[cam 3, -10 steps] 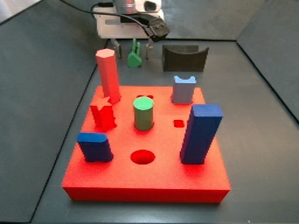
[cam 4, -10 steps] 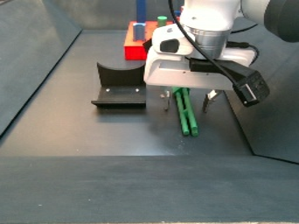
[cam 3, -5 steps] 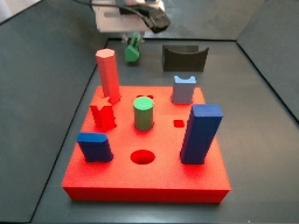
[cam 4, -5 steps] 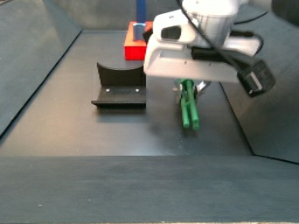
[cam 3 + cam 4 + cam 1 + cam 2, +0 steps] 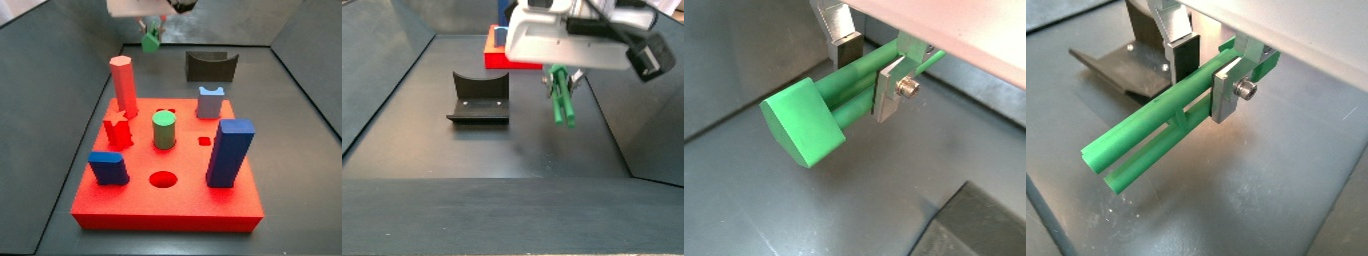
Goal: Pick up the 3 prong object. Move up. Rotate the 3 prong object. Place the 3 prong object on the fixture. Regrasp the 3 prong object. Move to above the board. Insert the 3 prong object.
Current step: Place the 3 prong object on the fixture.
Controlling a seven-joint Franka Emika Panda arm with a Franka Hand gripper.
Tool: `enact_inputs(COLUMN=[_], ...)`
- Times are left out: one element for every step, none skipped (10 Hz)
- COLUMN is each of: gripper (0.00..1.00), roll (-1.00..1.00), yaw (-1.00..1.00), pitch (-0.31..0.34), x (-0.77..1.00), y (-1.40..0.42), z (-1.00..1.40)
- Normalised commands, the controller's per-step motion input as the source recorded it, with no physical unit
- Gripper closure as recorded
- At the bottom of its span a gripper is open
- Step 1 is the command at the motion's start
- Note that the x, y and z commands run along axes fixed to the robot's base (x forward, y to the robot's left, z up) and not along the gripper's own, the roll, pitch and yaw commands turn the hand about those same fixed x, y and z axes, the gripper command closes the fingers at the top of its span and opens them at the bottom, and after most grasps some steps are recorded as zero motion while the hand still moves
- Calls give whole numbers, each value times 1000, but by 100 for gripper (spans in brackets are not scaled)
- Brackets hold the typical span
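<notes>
Grey counter (image 5: 462, 150) lies bare under the hand (image 5: 1207, 75), whose plates are clamped on the 3 prong object (image 5: 1153, 140), carrying it clear of the surface near the far edge, presumably for turning before resting on the fixture (image 5: 478, 98).

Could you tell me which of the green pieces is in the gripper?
The 3 prong object, the long lobed bar clamped in the gripper; the round green peg stands in the board.
</notes>
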Motion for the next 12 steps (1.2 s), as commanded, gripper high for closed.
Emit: enact_inputs(gripper=[100,100,100,100,100,100,100,100,100,100,100,100], roll=[22,29,39,47,53,65,68,72,76,-235,-230,-198], yaw=[-6,-9,-12,-14,-15,-13,-10,-3,-2,164,162,112], pitch=[22,33,47,52,56,66,71,82,94,226,218,142], x=[-15,-18,-21,-25,-28,-23,-18,-7,0,1000,1000,1000], y=[3,6,9,10,10,12,14,14,12,-500,-486,-401], z=[1000,1000,1000,1000,1000,761,653,435,272,-517,-534,-479])
